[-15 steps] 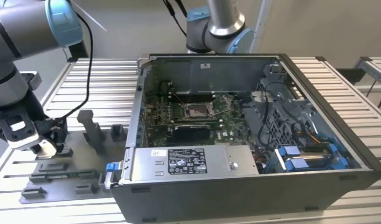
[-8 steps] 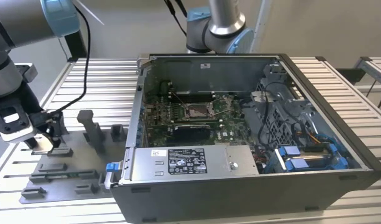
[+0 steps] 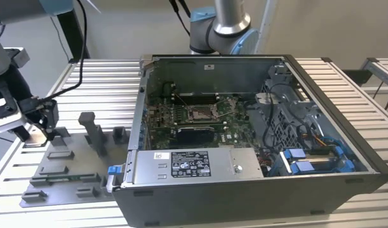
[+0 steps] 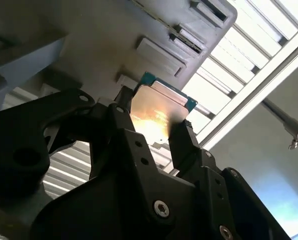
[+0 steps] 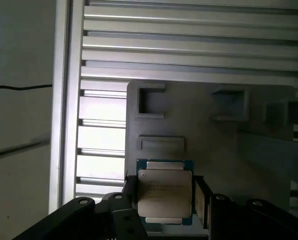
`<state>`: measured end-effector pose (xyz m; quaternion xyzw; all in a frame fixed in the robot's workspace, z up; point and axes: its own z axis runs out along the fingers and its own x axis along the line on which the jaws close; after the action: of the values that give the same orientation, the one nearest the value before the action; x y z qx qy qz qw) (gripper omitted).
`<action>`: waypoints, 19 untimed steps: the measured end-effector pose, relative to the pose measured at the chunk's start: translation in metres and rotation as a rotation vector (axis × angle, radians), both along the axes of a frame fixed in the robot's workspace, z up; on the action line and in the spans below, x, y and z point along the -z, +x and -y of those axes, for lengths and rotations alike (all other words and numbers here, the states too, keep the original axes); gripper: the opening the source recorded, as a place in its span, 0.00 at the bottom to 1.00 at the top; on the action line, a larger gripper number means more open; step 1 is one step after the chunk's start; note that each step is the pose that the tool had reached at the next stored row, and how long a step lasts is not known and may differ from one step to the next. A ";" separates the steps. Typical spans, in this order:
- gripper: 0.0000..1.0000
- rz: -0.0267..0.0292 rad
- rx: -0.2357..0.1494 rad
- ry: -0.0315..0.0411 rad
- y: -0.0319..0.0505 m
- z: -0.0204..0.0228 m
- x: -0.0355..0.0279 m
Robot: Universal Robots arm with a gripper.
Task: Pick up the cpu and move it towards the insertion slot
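Observation:
The cpu (image 3: 35,136) is a thin square chip with a silvery top, held between the two black fingers of my gripper (image 3: 33,138) at the exterior view's far left. It hangs just over the far corner of the grey fixture plate (image 3: 61,175). In both wrist views the fingers press on two opposite edges of the cpu (image 4: 156,112) (image 5: 164,192), with the gripper (image 4: 151,124) (image 5: 164,199) shut on it. The insertion slot (image 3: 200,112) lies inside the open computer case (image 3: 244,199), well off to the exterior view's right of the gripper.
Grey blocks and an upright post (image 3: 92,130) stand on the fixture plate between the gripper and the case. The case's near wall (image 3: 140,109) rises above the slotted aluminium table (image 3: 99,90). A larger black recess (image 3: 192,134) sits just in front of the slot.

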<state>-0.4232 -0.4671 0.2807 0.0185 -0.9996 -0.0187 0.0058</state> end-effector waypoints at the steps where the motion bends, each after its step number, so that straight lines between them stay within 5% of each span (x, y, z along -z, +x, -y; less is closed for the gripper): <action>1: 0.00 0.0000 0.000 0.0000 0.0000 0.0000 -0.0049; 13: 0.00 0.0000 0.000 -0.0001 0.0000 0.0000 -0.0593; 19: 0.00 0.0000 0.000 0.0000 0.0000 0.0000 -0.0768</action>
<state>-0.4231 -0.4671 0.3575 0.0185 -0.9996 -0.0187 0.0058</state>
